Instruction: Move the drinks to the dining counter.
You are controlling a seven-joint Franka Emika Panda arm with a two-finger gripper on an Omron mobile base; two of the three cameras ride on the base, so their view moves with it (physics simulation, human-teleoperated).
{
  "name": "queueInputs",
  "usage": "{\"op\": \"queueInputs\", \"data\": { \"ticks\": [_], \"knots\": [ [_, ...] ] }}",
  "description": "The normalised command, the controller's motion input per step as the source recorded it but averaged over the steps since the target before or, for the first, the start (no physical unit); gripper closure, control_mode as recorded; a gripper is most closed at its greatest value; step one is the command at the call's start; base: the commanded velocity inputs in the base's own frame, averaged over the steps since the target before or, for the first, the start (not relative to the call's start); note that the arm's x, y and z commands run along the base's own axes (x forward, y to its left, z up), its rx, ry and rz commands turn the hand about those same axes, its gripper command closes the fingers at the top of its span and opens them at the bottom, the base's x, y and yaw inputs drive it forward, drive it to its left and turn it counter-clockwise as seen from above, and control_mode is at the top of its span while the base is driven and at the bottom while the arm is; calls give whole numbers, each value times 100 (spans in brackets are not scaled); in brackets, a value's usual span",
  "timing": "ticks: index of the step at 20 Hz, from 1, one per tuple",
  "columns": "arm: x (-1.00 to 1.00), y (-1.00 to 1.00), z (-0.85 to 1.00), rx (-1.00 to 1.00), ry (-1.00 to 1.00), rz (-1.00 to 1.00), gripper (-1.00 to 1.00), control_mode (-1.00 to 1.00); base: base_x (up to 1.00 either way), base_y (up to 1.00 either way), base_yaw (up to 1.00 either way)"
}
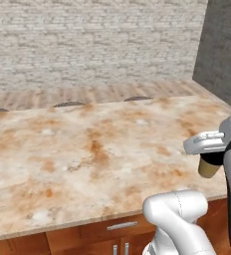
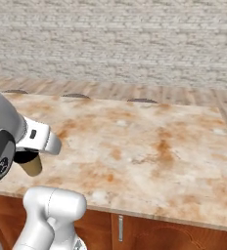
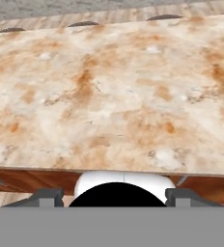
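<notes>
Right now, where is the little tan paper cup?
The small tan paper cup sits in the robot's hand, at the marble counter's near edge, right side in the left base view.

A pale whitewashed brick wall [image 1: 87,40] runs across the back of the room, and a darker grey wall [image 1: 224,45] meets it at the right. Below them lies a light wood-plank floor [image 1: 97,93]. Dark rounded stool tops [image 1: 69,104] peek over the far edge of the table, and reddish-brown wooden cabinet fronts [image 1: 112,234] with metal handles stand under its near edge.

A white brick wall [image 1: 87,40] rises beyond a wooden floor [image 1: 102,93].
</notes>
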Motion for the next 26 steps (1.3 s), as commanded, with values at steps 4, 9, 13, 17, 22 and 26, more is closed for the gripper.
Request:
{"op": "queueInputs", "data": {
  "ticks": [4, 9, 13, 17, 22, 26],
  "knots": [
    [0, 0, 0, 0, 0, 0, 100, 100, 75, 34, 0],
    [32, 23, 0, -3, 7, -2, 100, -100, 42, 19, -2],
    [50, 39, 1, -7, 19, 0, 100, -100, 0, 0, 0],
    [63, 23, 0, -2, 7, 0, 100, -100, 0, 0, 0],
    [85, 7, -5, -1, 4, 2, 100, -100, 0, 0, 0],
    [90, 0, -28, 0, 11, 6, 100, -100, 0, 0, 0]
  ]
}}
